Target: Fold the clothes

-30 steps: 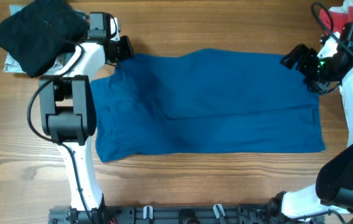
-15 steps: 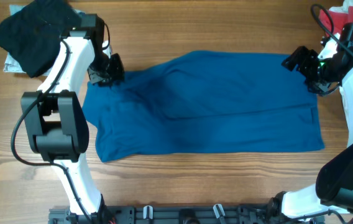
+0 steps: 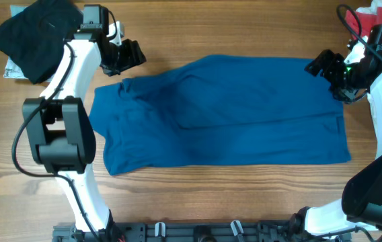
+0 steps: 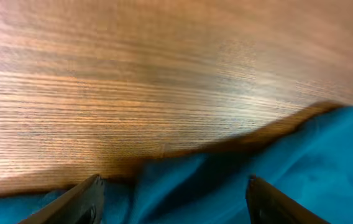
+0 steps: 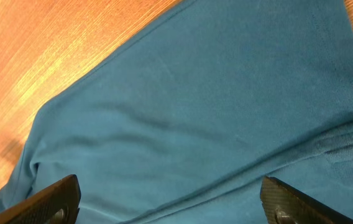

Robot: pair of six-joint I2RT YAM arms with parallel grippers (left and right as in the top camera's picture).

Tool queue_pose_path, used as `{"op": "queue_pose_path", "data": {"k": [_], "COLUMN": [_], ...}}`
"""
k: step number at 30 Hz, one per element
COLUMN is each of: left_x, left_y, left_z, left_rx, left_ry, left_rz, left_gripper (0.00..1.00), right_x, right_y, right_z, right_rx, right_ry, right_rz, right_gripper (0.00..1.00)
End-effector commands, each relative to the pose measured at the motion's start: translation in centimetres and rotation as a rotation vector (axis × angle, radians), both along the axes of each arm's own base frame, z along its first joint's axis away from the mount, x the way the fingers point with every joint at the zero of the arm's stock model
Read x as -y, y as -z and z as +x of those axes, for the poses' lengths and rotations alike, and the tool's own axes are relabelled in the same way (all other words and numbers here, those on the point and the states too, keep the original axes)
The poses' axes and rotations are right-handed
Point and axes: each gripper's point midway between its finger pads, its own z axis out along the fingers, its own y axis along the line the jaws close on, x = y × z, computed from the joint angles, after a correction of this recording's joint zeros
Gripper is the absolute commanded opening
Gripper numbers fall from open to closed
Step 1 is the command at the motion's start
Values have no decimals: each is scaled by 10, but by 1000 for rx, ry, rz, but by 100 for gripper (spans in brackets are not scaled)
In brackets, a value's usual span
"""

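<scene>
The clothes (image 3: 224, 114), a royal-blue shirt, lie spread flat across the middle of the wooden table. My left gripper (image 3: 132, 55) hovers open just beyond the shirt's far left corner. In the left wrist view its fingers (image 4: 86, 196) stand wide apart with only rumpled blue cloth (image 4: 183, 186) and bare wood beneath them. My right gripper (image 3: 320, 64) is open over the shirt's far right corner. The right wrist view shows smooth blue fabric (image 5: 189, 112) with a seam, and nothing between the fingers (image 5: 285, 199).
A black garment (image 3: 40, 33) is heaped at the far left corner, behind the left arm. A red-and-white garment (image 3: 372, 13) lies at the far right corner, next to the right arm's cables. The wooden table (image 3: 245, 27) shows behind the shirt.
The left gripper carried the shirt's far left corner outward to the left, then opened, let it go and drew back toward the far edge. The right arm stayed put.
</scene>
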Motion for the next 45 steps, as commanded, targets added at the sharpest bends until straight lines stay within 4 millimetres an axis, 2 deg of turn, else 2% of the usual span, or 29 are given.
{"op": "queue_pose_path", "data": {"k": [1, 4, 8, 11, 12, 13, 16, 19, 21, 24, 25, 29, 30, 31, 33, 34, 35, 36, 37, 38, 39, 40, 41, 44, 45], "left_x": [3, 5, 24, 39, 40, 40, 35, 29, 31, 36, 36, 38, 38, 39, 27, 19, 12, 7, 7, 7, 9, 10, 12, 16, 16], "left_y": [33, 44, 57, 57, 57, 57, 53, 20, -11, -34, -37, -35, -35, -34, -30, -28, -24, -21, -18, -14, -9, -5, -1, 7, 9], "left_z": [-5, -8, -14, -17, -16, -16, -14, -9, -17, -46, -64, -107, -111, -118, -128, -131, -135, -136, -136, -133, -128, -124, -120, -110, -110], "left_rx": [-73, -97, -104, -87, -86, -86, -75, -14, 9, -56, -121, -299, -315, -343, -386, -404, -428, -442, -443, -432, -410, -391, -375, -326, -322], "left_ry": [27, 34, 137, 204, 205, 205, 195, 182, 187, 191, 177, 185, 186, 191, 189, 184, 182, 174, 169, 152, 149, 143, 144, 143, 143], "left_rz": [-8, -7, 0, 12, 11, 12, 15, 15, 15, 12, 7, 11, 11, 16, 97, 148, 186, 211, 210, 207, 202, 196, 184, 171, 170], "left_gripper": [73, 71, 69, 41, 20, 9, 4, 4, 4, 4, 4, 4, 4, 4, 27, 33, 31, 21, 22, 42, 47, 62, 66, 88, 89], "right_x": [-6, -13, -16, -16, -16, -16, -15, -11, -9, -3, -2, 4, 4, 5, 13, 25, 32, 39, 43, 47, 52, 59, 67, 94, 105], "right_y": [4, 4, 4, 4, 4, 4, 4, 5, 5, 5, 4, -6, -7, -9, -10, -4, 2, 10, 19, 33, 45, 57, 66, 76, 79], "right_z": [4, 5, 6, 6, 6, 6, 7, 6, 6, 9, 12, 32, 34, 38, 45, 47, 49, 54, 59, 67, 73, 81, 89, 115, 120], "right_rx": [-13, -9, -7, -7, -8, -8, -6, -13, -15, -10, 5, 98, 109, 123, 145, 129, 118, 108, 105, 99, 87, 76, 66, 70, 73], "right_ry": [-8, -24, -33, -33, -33, -33, -33, -23, -19, 21, 28, 1, 7, 26, 45, 92, 110, 125, 132, 155, 182, 198, 197, 160, 163], "right_rz": [-4, -5, -6, -6, -7, -7, -8, -34, -40, -59, -63, -105, -105, -100, -136, -180, -213, -242, -246, -236, -227, -222, -236, -324, -376], "right_gripper": [93, 93, 93, 93, 94, 94, 94, 94, 94, 94, 90, 89, 90, 90, 90, 91, 90, 90, 90, 89, 87, 85, 85, 86, 86]}}
